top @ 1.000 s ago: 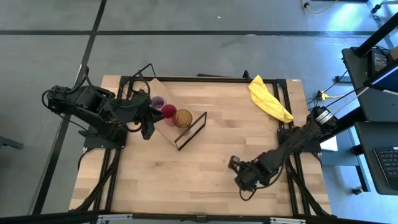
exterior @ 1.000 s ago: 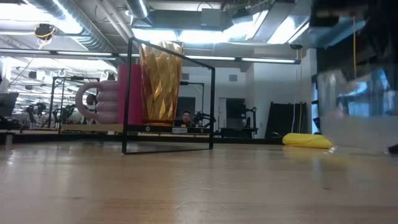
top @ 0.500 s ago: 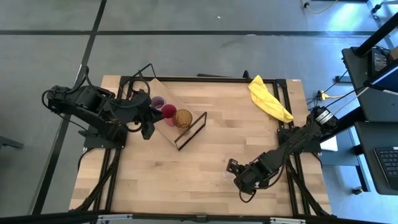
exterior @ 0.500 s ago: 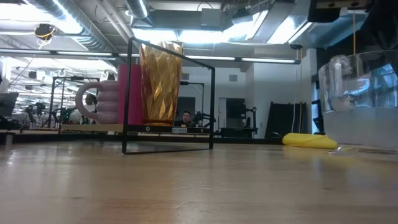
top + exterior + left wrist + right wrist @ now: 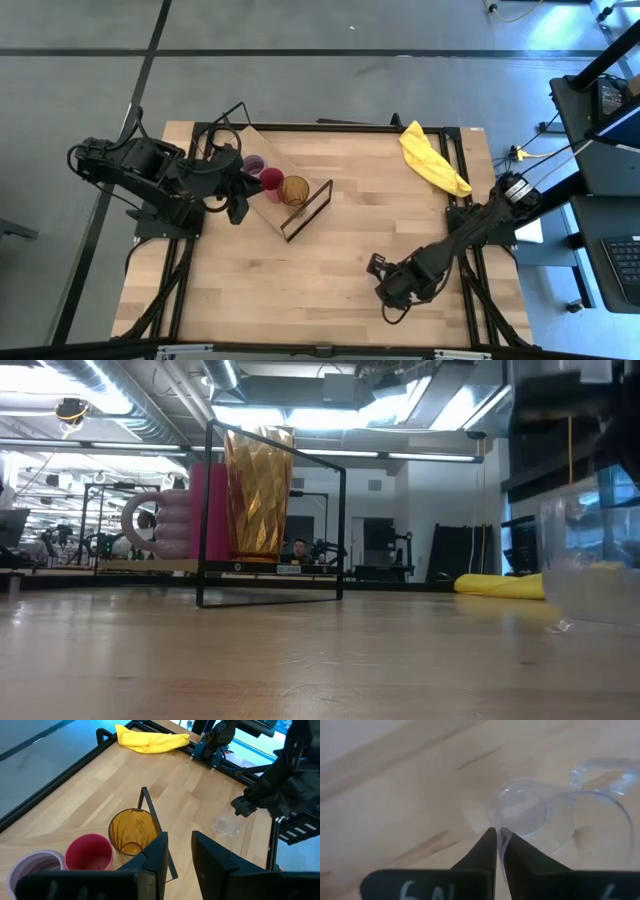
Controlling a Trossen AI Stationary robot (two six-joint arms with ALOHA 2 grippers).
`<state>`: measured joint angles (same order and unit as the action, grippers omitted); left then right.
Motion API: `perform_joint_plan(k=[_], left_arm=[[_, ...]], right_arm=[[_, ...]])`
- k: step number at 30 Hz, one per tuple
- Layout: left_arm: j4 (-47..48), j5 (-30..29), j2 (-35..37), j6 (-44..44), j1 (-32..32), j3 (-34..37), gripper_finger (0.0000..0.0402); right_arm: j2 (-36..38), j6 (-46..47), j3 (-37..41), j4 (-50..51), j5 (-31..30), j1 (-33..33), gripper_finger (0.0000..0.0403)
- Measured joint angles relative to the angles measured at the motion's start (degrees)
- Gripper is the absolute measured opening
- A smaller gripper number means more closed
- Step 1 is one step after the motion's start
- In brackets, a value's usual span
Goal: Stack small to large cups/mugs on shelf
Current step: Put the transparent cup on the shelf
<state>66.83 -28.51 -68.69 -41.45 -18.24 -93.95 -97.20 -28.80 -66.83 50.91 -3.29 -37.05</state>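
Pinching clear glass [image 5: 555, 817] rim: right end effector [image 5: 498, 851], fingers nearly together.
Glass upright on counter [image 5: 300, 280], well apart from shelf [image 5: 275, 205]; left end effector [image 5: 177, 855] slightly spread, empty, beside amber tumbler [image 5: 132, 831].

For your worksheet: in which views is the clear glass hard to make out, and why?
High view: the clear glass nearly vanishes against the pale table. Low view: it is a hazy, smeared shape at the right edge. Right wrist view: it is soft-edged, showing wood grain through it, the right hand pinching its rim.
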Motion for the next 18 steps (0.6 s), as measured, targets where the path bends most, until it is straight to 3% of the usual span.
perform_joint_plan(k=[7, 11, 18], left_arm=[[0.0, 0.0, 0.0, 0.0, 0.0, 0.0, 0.0080], [0.1, 0.0, 0.0, 0.0, 0.0, 0.0, 0.0080], [0.2, 0.1, 0.0, 0.0, 0.0, 0.0, 0.0080]], right_arm=[[-1.2, 0.1, 0.3, 0.8, -3.6, 0.0, 0.0047], [-1.1, 0.2, -1.6, 0.8, -6.6, 0.1, 0.0076], [-1.1, 0.2, -4.9, 2.1, -6.7, 0.1, 0.0130]])
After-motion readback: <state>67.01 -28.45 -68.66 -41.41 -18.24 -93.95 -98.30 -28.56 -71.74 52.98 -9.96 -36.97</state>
